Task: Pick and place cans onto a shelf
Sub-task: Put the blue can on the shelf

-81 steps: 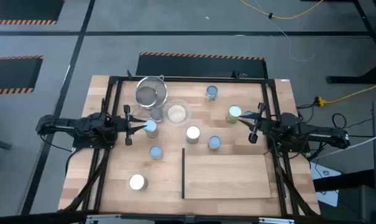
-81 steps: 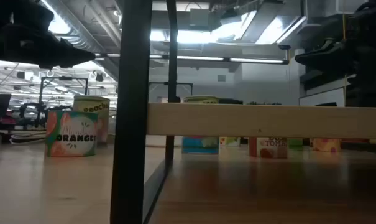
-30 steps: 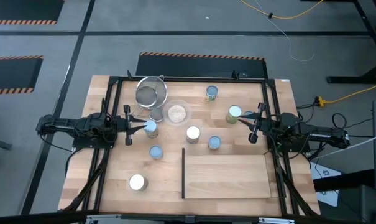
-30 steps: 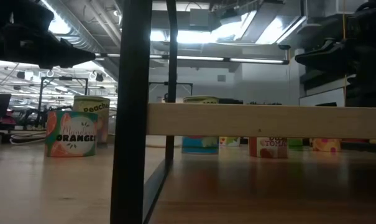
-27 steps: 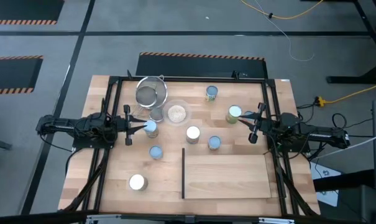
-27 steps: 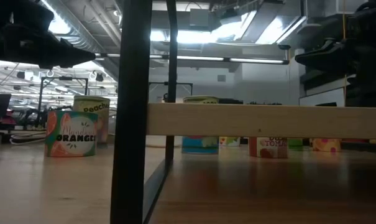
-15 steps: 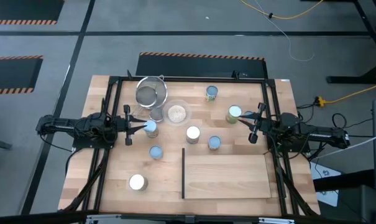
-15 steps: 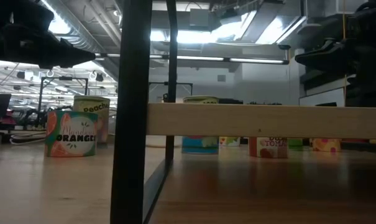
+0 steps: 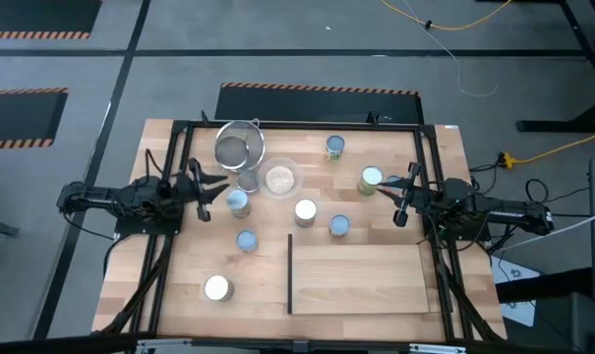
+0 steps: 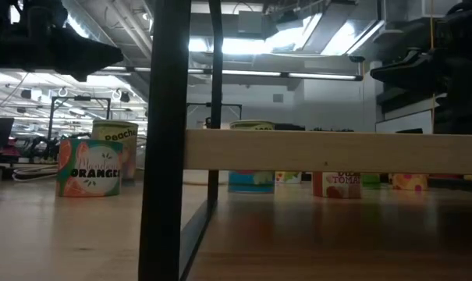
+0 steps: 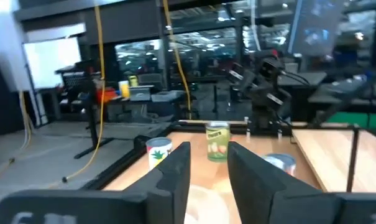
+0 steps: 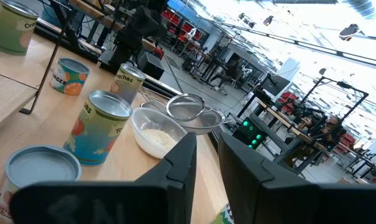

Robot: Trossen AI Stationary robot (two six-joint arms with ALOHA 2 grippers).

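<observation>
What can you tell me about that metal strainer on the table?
The strainer is a round bowl of fine silvery wire mesh with a bright metal rim, sitting open side up near the table's far edge. It stands beside the clear glass bowl of pale grains, their rims close or touching. A smaller strainer lies in it, and neither arm touches it.

Orange can (image 10: 89, 167): "ORANGE"; can behind (image 10: 115, 139): "Peach".
</observation>
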